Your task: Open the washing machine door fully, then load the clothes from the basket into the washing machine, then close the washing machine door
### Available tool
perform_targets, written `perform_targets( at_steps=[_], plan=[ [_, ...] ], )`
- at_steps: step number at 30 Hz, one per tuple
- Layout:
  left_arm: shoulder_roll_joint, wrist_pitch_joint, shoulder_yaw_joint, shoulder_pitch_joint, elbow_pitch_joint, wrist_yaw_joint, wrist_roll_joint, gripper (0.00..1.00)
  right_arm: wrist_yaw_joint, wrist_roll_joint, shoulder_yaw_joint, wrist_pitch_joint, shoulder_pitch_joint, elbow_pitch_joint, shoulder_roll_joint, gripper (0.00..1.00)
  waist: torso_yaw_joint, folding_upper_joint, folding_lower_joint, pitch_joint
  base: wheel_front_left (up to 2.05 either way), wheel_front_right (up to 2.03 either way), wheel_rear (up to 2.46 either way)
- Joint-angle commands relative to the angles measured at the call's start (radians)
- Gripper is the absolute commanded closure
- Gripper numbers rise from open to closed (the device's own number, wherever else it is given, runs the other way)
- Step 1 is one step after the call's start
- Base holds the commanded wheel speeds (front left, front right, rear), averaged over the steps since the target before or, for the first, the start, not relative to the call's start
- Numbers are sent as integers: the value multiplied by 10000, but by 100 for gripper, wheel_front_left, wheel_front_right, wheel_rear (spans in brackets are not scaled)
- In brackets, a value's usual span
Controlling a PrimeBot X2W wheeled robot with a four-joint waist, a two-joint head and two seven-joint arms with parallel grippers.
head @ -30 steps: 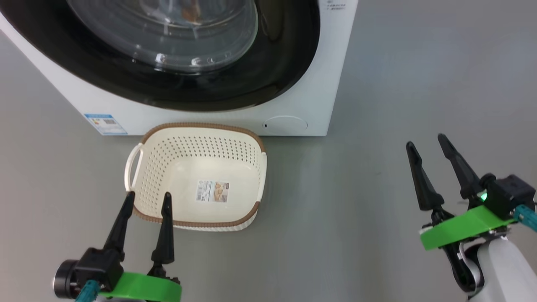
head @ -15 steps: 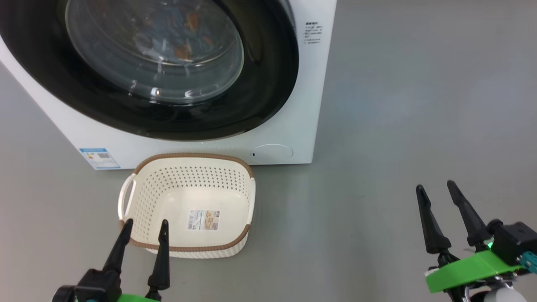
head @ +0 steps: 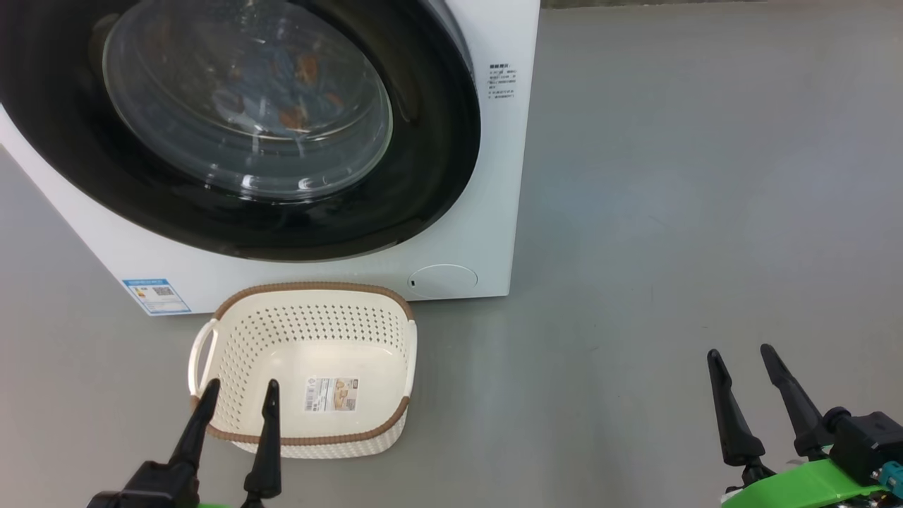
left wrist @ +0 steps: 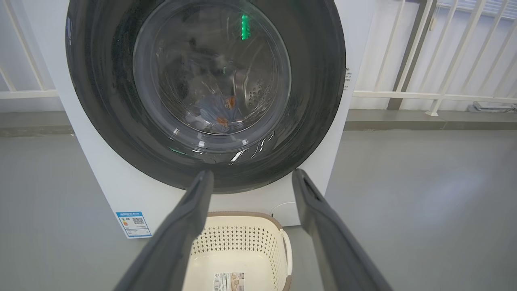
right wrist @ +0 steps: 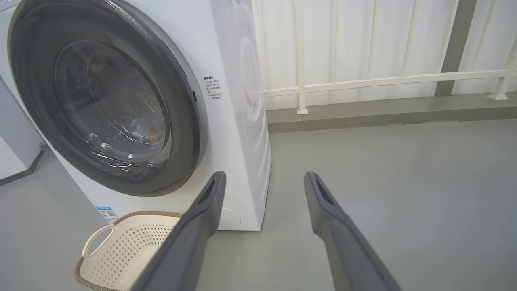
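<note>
I am holding both arms low in front of me, fingers pointing forward toward the washing machine (head: 497,212). The left gripper (head: 241,386) is hovering released, jaws spread with nothing between them. In the head view its tips are overlapping the near left rim of the basket (head: 310,288). The right gripper (head: 741,351) is hanging over bare floor (head: 670,212), well apart from the basket, likewise spread and empty.

The basket is sitting on the floor just in front of the machine, below the washing machine door (head: 423,176), with a label sticker (head: 331,394) showing on its bottom. The door is lying flat against the machine's front.

The left wrist view is giving me a straight look through the glass, where the clothes (left wrist: 220,111), light blue with orange-brown prints, are lying low in the steel drum. The right wrist view is showing me the machine's side panel and a white railing (right wrist: 383,81) behind it. The head view is showing the blue energy sticker (head: 155,296) and the round hatch (head: 443,280) along the machine's lower front.
</note>
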Motion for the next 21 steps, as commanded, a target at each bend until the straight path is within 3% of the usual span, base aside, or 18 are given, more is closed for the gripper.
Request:
perform_targets(
  at_steps=[1, 21],
  plan=[
    [212, 37, 308, -84, -347, 106, -31, 0, -27, -126, 181, 12, -50, -323, -33, 0, -11, 0, 1, -22, 0, 0, 0],
    [339, 88, 255, -108, -460, 274, -123, 0, -27, -224, 190, 69, -31, -411, 149, 0, -38, 0, 1, -78, 0, 0, 0]
  ],
)
